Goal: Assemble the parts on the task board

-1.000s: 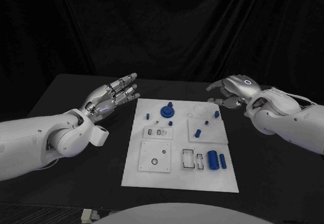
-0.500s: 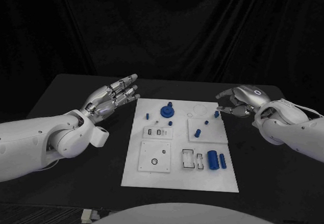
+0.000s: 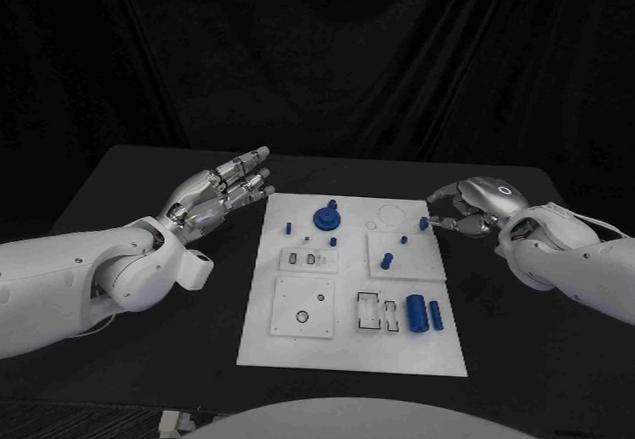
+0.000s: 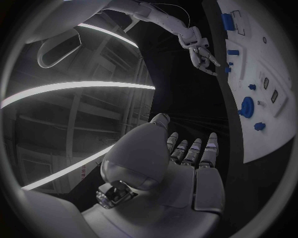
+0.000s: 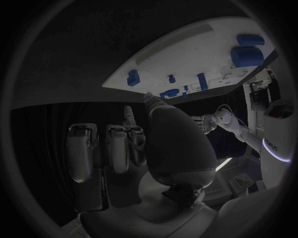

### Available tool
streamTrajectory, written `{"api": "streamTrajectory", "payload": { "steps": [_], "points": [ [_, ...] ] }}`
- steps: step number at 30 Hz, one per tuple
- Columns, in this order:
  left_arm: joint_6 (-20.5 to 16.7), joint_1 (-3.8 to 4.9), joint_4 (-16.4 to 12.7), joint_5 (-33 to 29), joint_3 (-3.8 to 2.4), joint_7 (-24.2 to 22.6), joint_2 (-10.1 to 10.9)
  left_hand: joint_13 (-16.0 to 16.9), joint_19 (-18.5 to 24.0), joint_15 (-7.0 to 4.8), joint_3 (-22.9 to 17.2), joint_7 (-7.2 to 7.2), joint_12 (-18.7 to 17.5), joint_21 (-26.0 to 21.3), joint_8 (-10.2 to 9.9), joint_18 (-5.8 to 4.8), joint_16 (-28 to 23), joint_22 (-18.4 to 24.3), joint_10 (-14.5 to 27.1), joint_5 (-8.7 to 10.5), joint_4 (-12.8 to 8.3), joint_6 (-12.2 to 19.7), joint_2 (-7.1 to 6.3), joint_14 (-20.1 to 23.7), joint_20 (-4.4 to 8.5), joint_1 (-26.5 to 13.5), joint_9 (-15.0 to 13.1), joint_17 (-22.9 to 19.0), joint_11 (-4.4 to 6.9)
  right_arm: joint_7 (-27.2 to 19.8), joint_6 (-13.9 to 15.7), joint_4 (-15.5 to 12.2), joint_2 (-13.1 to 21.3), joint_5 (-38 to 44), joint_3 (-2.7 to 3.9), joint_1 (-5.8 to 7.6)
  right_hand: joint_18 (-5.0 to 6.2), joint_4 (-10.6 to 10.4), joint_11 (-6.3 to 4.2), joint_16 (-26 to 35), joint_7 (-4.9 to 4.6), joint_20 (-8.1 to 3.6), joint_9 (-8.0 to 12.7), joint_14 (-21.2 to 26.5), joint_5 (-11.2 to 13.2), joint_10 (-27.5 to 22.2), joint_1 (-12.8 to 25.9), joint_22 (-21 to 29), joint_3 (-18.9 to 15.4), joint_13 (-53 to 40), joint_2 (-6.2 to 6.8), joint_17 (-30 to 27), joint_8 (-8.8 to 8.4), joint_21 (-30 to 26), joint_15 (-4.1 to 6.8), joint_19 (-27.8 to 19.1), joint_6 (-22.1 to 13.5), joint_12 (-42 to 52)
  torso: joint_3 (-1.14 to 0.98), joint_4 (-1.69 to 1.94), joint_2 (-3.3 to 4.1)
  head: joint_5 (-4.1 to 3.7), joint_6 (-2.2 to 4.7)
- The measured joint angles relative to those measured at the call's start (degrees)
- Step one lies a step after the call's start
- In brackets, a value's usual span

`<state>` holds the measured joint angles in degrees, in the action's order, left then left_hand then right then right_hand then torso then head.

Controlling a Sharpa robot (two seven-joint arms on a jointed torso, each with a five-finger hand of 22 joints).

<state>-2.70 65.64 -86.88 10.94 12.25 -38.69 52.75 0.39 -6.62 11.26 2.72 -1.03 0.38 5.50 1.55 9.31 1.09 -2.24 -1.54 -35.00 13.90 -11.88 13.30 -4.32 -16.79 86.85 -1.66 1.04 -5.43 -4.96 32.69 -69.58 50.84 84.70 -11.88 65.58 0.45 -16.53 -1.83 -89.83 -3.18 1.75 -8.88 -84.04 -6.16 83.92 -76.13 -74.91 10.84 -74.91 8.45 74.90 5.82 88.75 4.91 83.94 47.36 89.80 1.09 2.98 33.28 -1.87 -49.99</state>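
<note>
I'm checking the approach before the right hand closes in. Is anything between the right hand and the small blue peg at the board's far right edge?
Nothing visible is. The right hand hovers at the task board's far right edge, its fingertips right beside the small blue peg; the head view cannot settle whether they touch it.

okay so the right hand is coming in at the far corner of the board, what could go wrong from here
1. The right hand is reaching for a small blue peg near the white board's far right edge; a slightly off pinch could tip it or push it onto the black table.
2. Other small blue pieces stand close by, so spread fingers might knock them.
3. The left hand hovers open beside the board and isn't steadying it, so the board might slide.
</note>
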Motion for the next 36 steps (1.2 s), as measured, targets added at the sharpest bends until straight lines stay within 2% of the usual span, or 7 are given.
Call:
{"api": "streamTrajectory", "payload": {
  "steps": [10,36],
  "points": [
    [0.2,-0.10,0.0,0.0,0.00,0.0,0.0,0.0,0.0,0.00,0.0,0.00,0.0,0.0,0.0,0.00,0.0,0.0,0.0,0.00,0.0,0.0,0.00,0.0,0.00,0.0,0.0,0.0,0.00,-0.2,-0.3,1.8,-1.1,-0.2,-0.02,-1.08,0.00,0.0,0.00,0.0,-0.23,0.00,-0.2,0.0,0.3,0.0,0.0,0.0,0.0,0.0,0.00,0.0,0.23,0.0,0.00,0.0,0.2,0.0,0.00,0.03,0.00,-0.08,0.00],
    [0.6,-0.39,0.2,0.0,0.00,0.3,0.2,0.0,0.0,0.21,0.0,0.00,0.0,0.0,0.0,0.00,0.0,0.0,0.0,0.00,0.0,0.0,0.00,-0.2,0.00,0.0,0.0,0.0,0.00,-0.2,-1.9,4.5,-3.3,-0.3,0.00,-1.58,0.00,0.0,0.00,0.0,-0.43,0.00,-0.7,0.0,0.9,0.0,-0.9,0.0,0.0,0.0,0.25,0.0,0.45,0.0,0.00,0.0,0.9,0.0,0.01,0.03,0.00,0.07,0.00]
  ]
}}
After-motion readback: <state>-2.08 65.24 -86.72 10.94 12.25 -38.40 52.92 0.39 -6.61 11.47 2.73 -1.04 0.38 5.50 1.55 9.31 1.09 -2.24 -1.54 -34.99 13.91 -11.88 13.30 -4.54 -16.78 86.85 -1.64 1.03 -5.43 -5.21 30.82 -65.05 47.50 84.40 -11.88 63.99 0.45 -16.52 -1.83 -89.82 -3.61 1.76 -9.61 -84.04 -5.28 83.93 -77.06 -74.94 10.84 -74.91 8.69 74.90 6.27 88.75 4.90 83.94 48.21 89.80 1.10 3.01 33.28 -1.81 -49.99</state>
